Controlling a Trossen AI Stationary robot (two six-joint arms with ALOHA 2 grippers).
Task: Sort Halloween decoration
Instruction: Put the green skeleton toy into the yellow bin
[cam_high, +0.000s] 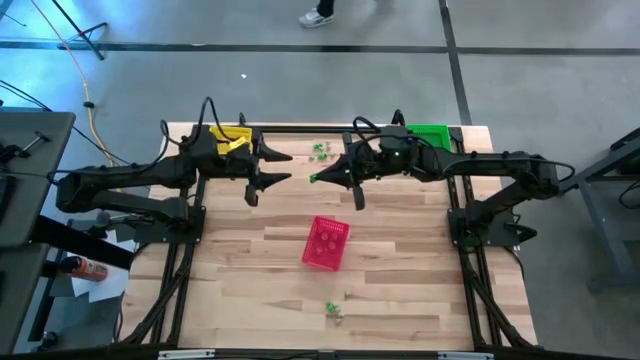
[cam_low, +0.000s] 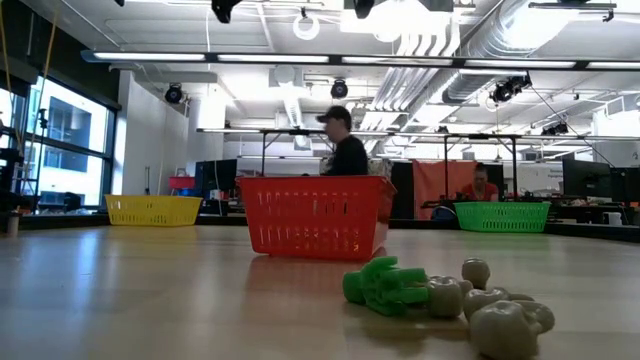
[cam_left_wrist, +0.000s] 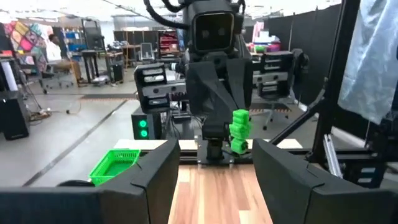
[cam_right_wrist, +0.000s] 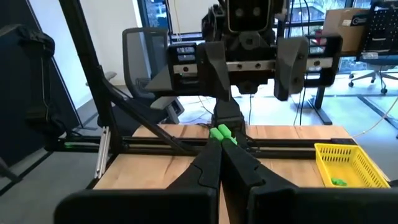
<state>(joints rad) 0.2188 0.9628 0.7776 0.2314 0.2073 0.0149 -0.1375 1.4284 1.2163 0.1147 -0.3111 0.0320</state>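
Green trinket (cam_right_wrist: 219, 133): pinched in your right hand (cam_high: 318, 178), closed, beyond pink basket (cam_high: 326, 243).
Left hand (cam_high: 283, 166): open, empty.
Risk: shallow tip grip; it may slip.

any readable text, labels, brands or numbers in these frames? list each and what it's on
None can be read.
Cardboard box in the room behind, right wrist view: a dark printed mark, too blurred to read.
Baskets, the green trinket in the right gripper, the left gripper, and the table: no lettering shows.
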